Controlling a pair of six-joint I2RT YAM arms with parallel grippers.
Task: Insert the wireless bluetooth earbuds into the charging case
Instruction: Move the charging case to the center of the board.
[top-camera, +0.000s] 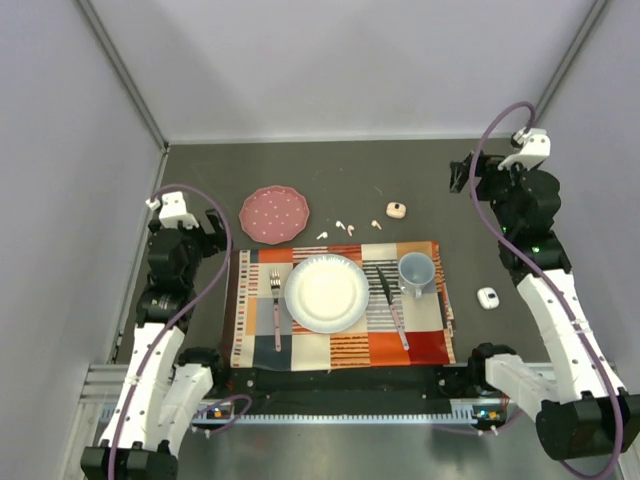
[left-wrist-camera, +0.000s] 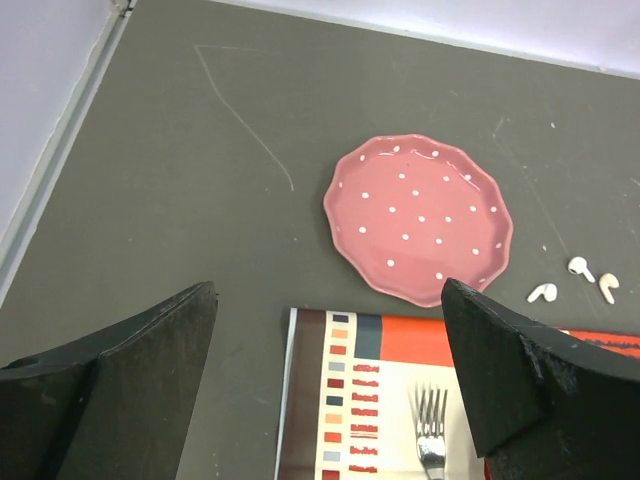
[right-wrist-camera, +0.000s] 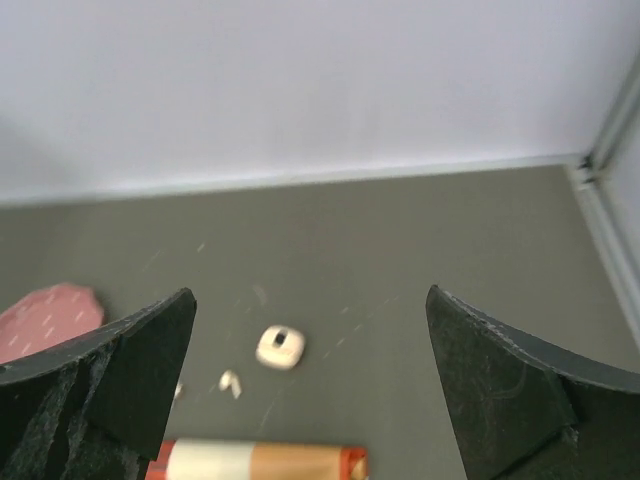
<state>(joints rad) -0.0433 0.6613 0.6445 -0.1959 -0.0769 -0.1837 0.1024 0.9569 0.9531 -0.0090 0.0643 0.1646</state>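
Several tiny earbuds (top-camera: 340, 224) lie loose on the dark table just beyond the placemat, some white, some peach; the left wrist view shows three of the earbuds (left-wrist-camera: 580, 267) at its right edge. A small peach charging case (top-camera: 396, 210) lies right of them, lid up, and appears blurred in the right wrist view as the case (right-wrist-camera: 280, 346) with one earbud (right-wrist-camera: 231, 382) beside it. A second, white case (top-camera: 487, 297) lies right of the mat. My left gripper (top-camera: 212, 226) (left-wrist-camera: 328, 300) is open and empty over the mat's far left corner. My right gripper (top-camera: 463, 176) (right-wrist-camera: 310, 295) is open and empty, raised at the far right.
A pink dotted plate (top-camera: 274, 214) (left-wrist-camera: 420, 215) sits left of the earbuds. The striped placemat (top-camera: 250, 340) carries a white plate (top-camera: 300, 315), a fork (top-camera: 276, 305), a knife (top-camera: 390, 300) and a grey mug (top-camera: 416, 270). Walls close in the table on three sides.
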